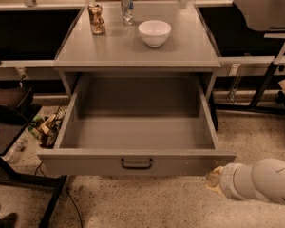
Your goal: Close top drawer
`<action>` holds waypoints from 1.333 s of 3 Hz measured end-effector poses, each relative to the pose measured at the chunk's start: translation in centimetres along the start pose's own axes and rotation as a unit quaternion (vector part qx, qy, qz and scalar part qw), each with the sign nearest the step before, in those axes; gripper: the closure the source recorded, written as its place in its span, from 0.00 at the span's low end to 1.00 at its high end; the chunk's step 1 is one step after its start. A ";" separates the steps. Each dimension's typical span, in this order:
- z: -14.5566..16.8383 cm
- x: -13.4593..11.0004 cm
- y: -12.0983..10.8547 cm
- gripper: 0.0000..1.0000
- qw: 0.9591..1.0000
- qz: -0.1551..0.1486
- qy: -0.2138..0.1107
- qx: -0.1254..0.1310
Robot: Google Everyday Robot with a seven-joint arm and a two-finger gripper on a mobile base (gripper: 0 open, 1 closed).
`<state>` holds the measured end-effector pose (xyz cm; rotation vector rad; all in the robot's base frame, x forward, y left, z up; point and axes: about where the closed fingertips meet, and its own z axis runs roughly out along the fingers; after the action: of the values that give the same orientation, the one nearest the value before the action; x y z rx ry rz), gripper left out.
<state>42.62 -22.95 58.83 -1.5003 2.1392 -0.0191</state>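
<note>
Desk [133, 51]: grey, flat top.
Top drawer [85, 163]: under the desktop, standing wide open.
My gripper [213, 178]: low, just beside the drawer front's right end; open or closed, I cannot tell.
White bowl [154, 32], can [127, 6], brown bottle [96, 19]: on desk.

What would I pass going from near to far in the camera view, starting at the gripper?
gripper, low right by the drawer's front right corner → top drawer, pulled open → white bowl → brown container → silver can
</note>
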 end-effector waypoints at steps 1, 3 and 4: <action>0.0 0.0 0.0 1.00 1.000 0.000 0.000 0.000; 7.5 -2.3 3.0 1.00 0.996 0.015 -0.089 -0.015; 10.3 -4.6 3.4 1.00 0.989 0.004 -0.146 -0.015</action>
<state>45.13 -14.75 50.77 -1.4138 1.9181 0.2223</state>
